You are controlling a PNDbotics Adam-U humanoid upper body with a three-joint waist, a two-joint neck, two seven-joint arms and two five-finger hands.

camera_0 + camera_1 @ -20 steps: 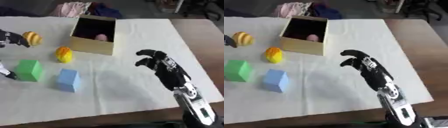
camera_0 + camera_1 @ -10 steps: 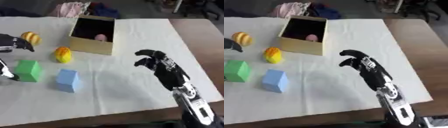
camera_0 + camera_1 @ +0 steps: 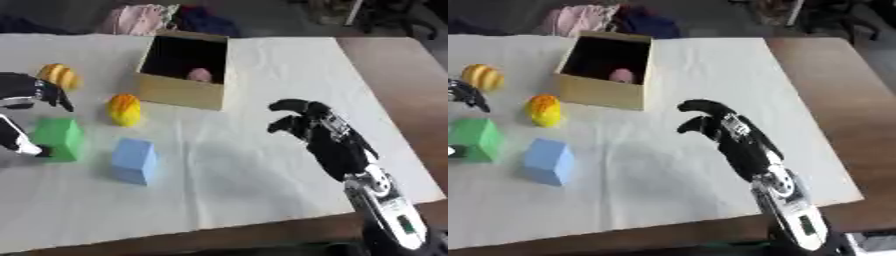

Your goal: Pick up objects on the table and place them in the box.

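Observation:
An open cardboard box [image 3: 179, 92] stands at the back centre with a pink object [image 3: 200, 75] inside. Left of it lie a yellow-orange striped ball [image 3: 59, 76] and a second yellow-orange one [image 3: 124, 109]. A green block [image 3: 59, 138] and a blue block [image 3: 134, 160] sit nearer the front left. My left hand [image 3: 26, 90] enters at the left edge, open, its dark fingers just below the striped ball and its thumb [image 3: 17, 141] at the green block's left side. My right hand [image 3: 732, 135] hovers over the cloth right of centre, fingers loosely bent, holding nothing.
A white cloth [image 3: 254, 200] covers the table; bare brown wood [image 3: 402, 90] shows along the right side. Pink and dark clothes [image 3: 144, 17] lie beyond the far edge behind the box.
My left hand has moved a little right and down, from beside the striped ball towards the green block. The right hand has stayed put.

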